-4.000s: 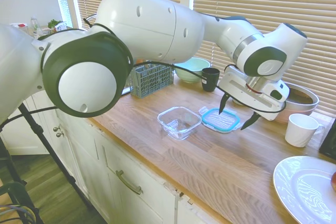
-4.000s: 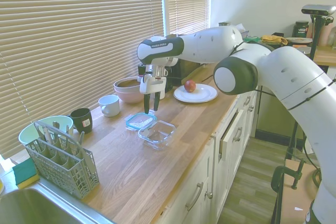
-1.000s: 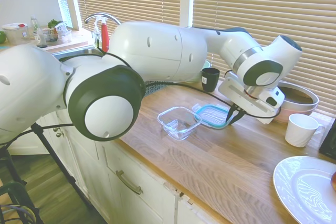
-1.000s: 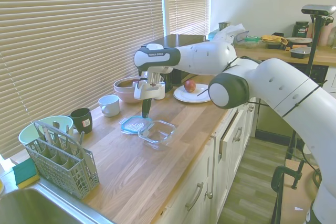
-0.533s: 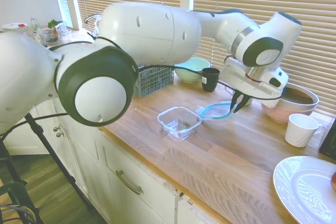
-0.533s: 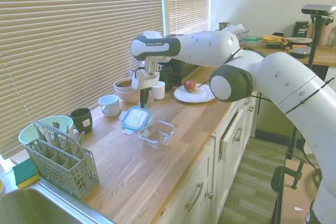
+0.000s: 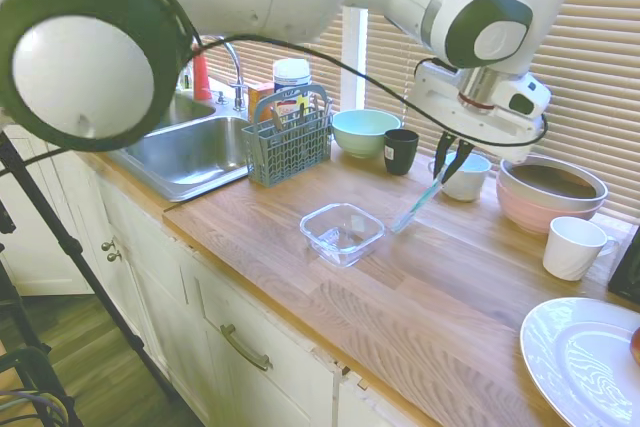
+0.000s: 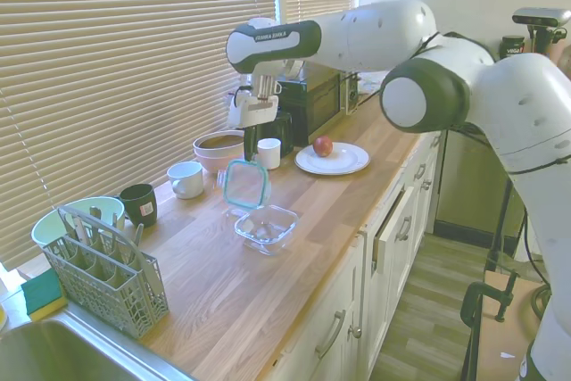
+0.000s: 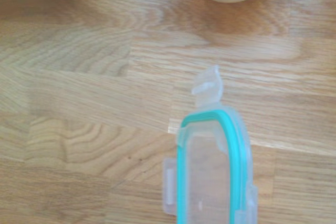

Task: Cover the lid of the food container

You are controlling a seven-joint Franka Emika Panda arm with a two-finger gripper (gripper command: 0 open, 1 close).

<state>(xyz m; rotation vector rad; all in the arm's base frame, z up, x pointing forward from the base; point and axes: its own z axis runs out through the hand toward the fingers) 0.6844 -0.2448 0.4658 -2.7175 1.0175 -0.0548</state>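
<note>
Up above the wooden counter (image 7: pixel 470 297), in the first exterior view, the gripper (image 7: pixel 450 155) pinches the top edge of the lid (image 7: pixel 418 205), which hangs tilted, clear of the food container (image 7: pixel 342 232) beside it. From the second exterior view, the lid (image 8: pixel 245 184) stands nearly upright just above the container (image 8: pixel 266 226). Close up, the wrist view shows its teal rim (image 9: pixel 237 145) over bare wood.

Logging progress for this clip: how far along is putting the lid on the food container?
Done: the gripper is shut on the lid at its upper edge and holds it clear of the wooden counter, hanging nearly on edge. In hand: carrying it; in the second exterior view it hangs just above and behind the food container. Left: the container sits open and uncovered, so the lid must be levelled, lowered onto it and released.
</note>
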